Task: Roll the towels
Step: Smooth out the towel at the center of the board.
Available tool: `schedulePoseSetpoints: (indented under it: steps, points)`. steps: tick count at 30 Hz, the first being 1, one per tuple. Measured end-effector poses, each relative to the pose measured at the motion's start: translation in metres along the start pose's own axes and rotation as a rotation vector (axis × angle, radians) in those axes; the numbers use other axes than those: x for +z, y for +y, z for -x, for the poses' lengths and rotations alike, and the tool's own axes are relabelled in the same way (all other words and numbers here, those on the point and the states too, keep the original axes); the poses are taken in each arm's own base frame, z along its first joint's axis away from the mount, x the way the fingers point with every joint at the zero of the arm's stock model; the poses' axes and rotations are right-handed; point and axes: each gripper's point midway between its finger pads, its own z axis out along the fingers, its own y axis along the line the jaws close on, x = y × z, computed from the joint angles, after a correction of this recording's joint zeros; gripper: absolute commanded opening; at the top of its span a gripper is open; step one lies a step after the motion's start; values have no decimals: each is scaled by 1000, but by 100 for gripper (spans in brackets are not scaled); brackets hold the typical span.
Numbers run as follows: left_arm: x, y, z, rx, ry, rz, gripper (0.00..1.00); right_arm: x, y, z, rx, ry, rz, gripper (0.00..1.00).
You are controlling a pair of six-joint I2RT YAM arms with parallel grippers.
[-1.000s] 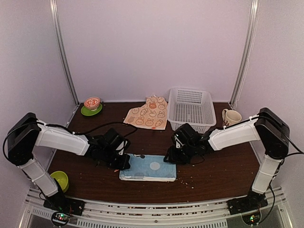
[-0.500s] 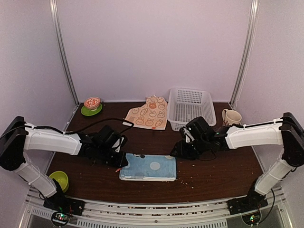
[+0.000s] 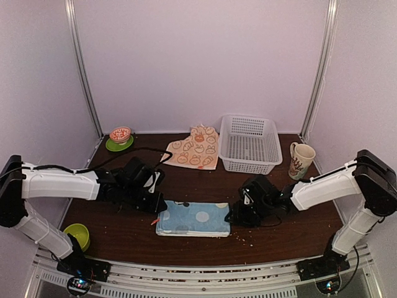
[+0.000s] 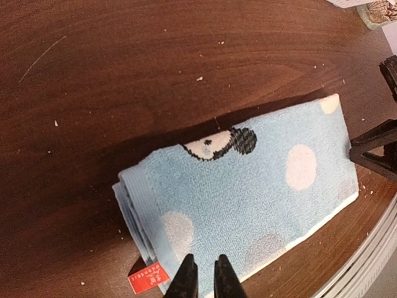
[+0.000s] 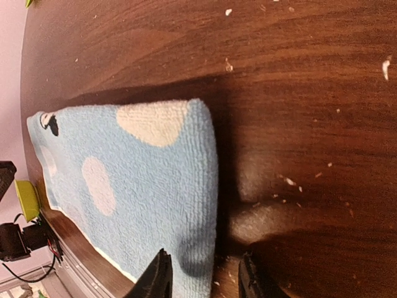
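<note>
The light blue towel [image 3: 193, 218] lies folded flat near the table's front edge, with pale circles on top and a red tag [image 4: 149, 280] at its left end. The cream towel with orange rabbit prints [image 3: 193, 149] lies crumpled at the back. My left gripper [image 3: 154, 207] hovers at the blue towel's left end; in the left wrist view [image 4: 205, 279] its fingers are almost together and hold nothing above the towel [image 4: 248, 186]. My right gripper [image 3: 236, 215] is open at the towel's right end; in the right wrist view [image 5: 203, 276] it straddles the towel's edge [image 5: 136, 186].
A white basket [image 3: 249, 143] stands at the back right with a printed mug [image 3: 301, 159] beside it. A green saucer with a small bowl [image 3: 120, 139] is at the back left. A green cup [image 3: 77, 234] sits by the left arm's base. Crumbs dot the table.
My right gripper has swung from behind the towel forward to its right end. My left gripper has drawn back slightly from the towel's left corner. The towel stays flat.
</note>
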Motion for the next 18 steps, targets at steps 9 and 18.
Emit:
schedulePoseSetpoints:
  steps: [9,18]
  points:
    - [-7,-2,5,2,-27,-3,11,12,-1,9,-12,-2,-32,6]
    - [-6,-5,5,18,-25,-23,11,-35,-53,28,-82,-29,-249,6]
